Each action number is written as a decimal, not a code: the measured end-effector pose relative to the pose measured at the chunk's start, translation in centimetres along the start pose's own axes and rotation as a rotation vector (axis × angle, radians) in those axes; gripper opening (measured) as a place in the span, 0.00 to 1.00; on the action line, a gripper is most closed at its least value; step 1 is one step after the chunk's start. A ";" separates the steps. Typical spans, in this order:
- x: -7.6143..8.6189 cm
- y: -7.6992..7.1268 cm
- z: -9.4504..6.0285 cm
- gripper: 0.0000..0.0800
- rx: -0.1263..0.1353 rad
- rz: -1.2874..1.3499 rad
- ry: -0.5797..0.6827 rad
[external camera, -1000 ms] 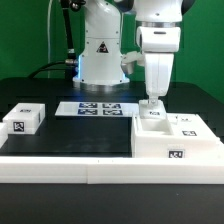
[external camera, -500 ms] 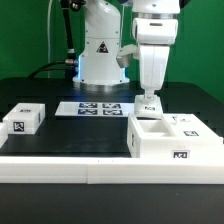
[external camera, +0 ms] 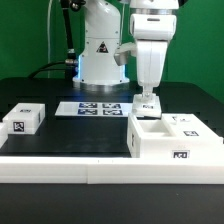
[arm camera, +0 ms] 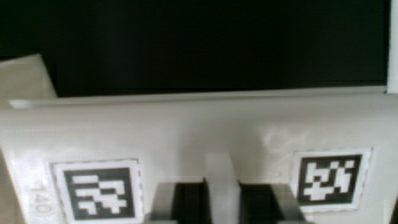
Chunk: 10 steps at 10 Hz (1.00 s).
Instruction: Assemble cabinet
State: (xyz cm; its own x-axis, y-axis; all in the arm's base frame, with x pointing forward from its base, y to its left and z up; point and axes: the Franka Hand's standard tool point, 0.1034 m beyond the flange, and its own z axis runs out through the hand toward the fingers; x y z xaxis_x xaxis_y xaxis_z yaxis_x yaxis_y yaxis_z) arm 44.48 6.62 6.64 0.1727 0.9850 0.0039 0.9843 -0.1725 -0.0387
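Observation:
The cabinet (external camera: 176, 143) is a blocky white box with tags, standing at the exterior view's right with an open compartment on top. My gripper (external camera: 147, 99) hangs over its far left corner. It holds a small white tagged panel (external camera: 147, 109) level at the box's top edge. In the wrist view the panel (arm camera: 214, 135) fills the lower part of the frame with two tags on it. My gripper (arm camera: 222, 202) is there too, its dark fingers (arm camera: 187, 203) close together with a thin white strip of the panel between them. A small white tagged block (external camera: 22, 120) lies at the left.
The marker board (external camera: 95, 108) lies flat behind the middle of the black table. A long white border rail (external camera: 90, 168) runs along the front edge. The robot's base (external camera: 100, 50) stands at the back.
My gripper has risen and moved toward the exterior view's left. The cabinet box has turned slightly.

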 end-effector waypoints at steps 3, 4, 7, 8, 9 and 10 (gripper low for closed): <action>0.0 0.0 0.1 0.09 0.002 0.000 0.000; -0.1 0.2 0.2 0.09 0.002 0.000 0.001; 0.0 0.7 0.1 0.09 -0.002 0.001 0.004; -0.1 0.7 0.1 0.09 -0.003 0.003 0.004; -0.2 0.8 0.1 0.09 -0.004 0.005 0.004; -0.3 0.9 0.1 0.09 -0.004 0.008 0.003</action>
State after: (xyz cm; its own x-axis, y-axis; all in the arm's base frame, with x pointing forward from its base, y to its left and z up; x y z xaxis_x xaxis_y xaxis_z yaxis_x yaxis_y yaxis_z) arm 45.28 6.19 6.48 0.1804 0.9836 0.0069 0.9830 -0.1800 -0.0349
